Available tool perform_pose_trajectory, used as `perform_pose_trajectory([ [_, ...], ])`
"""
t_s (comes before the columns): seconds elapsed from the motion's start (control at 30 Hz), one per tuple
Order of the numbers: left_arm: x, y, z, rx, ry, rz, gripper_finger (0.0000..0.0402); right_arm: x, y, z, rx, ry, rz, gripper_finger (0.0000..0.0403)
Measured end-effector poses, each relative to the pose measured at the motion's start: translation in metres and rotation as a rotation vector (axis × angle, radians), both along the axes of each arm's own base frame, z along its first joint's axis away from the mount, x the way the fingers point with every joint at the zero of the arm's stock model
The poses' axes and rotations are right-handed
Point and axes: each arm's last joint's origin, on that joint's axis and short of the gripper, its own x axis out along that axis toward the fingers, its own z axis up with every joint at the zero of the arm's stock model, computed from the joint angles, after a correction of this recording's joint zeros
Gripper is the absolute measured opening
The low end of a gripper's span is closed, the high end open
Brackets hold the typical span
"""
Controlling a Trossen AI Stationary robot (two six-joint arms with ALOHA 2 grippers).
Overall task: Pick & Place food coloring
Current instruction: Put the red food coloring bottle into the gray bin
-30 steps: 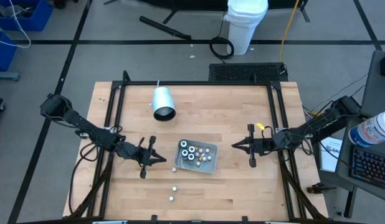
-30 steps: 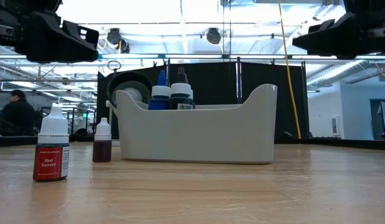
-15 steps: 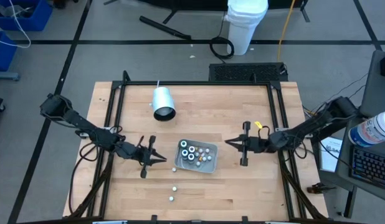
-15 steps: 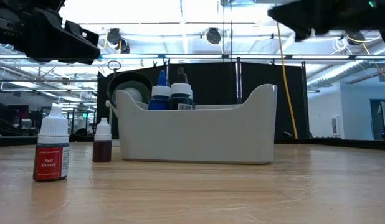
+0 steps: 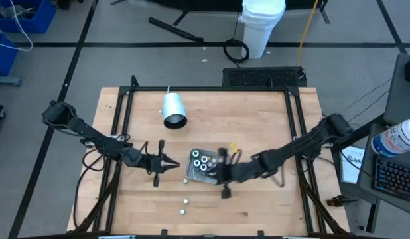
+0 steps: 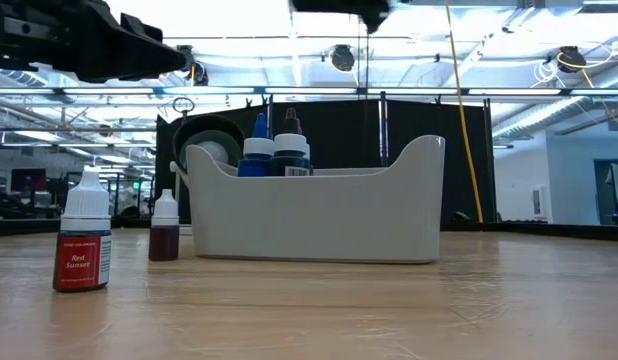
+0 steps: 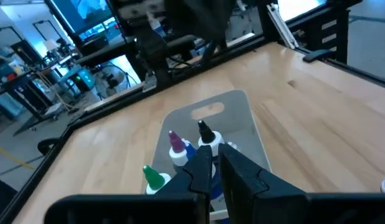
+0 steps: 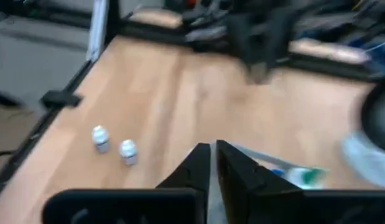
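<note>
Several food coloring bottles (image 5: 204, 162) stand upright in the white tray (image 5: 192, 174) at the table's middle; the left wrist view shows pink (image 7: 175, 142), green (image 7: 154, 178) and black (image 7: 205, 131) tops. Two more bottles (image 5: 186, 200) (image 5: 182, 212) stand on the wood nearer the front edge, also seen in the low view as a red bottle (image 6: 82, 245) and a smaller one (image 6: 164, 228). My left gripper (image 5: 173, 162) hovers shut just left of the tray, pointing at it. My right gripper (image 5: 209, 174) hangs shut above the tray, well clear of it (image 6: 339, 8).
A white cup (image 5: 173, 110) lies on its side at the far left of the table, its mouth toward the front. Black frame rails (image 5: 208, 91) run along the table's far and side edges. Bare wood lies to the right of the tray.
My right gripper has swept fast from near the table's right edge toward the left and risen, and now stands over the tray. The bottles and the tray have kept their places.
</note>
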Motion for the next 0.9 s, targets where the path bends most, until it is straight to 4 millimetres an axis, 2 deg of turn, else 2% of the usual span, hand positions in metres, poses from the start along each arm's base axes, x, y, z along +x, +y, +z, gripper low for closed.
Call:
perform_pose_trajectory([
  [0.13,0.000,0.001,-0.003,0.028,0.022,0.036,0.0037,0.038,0.019,-0.003,0.037,0.067,0.063,0.0047],
  [0.27,-0.003,0.007,-0.012,0.077,0.099,0.187,0.0037,0.069,0.033,0.004,0.054,0.089,0.055,0.0088],
  [0.4,-0.006,0.013,-0.017,0.151,0.136,0.356,0.0037,0.089,0.040,0.009,0.109,0.101,0.023,0.0116],
  [0.53,-0.008,0.015,-0.019,0.168,0.159,0.410,0.0037,0.099,0.044,0.006,0.196,0.116,0.063,0.0122],
  [0.77,-0.012,0.016,-0.015,0.171,0.172,0.355,0.0037,0.106,0.058,-0.037,0.130,0.230,0.173,0.0123],
  [0.9,-0.014,0.016,-0.010,0.150,0.150,0.336,0.0037,0.108,0.062,-0.054,0.138,0.276,0.237,0.0128],
])
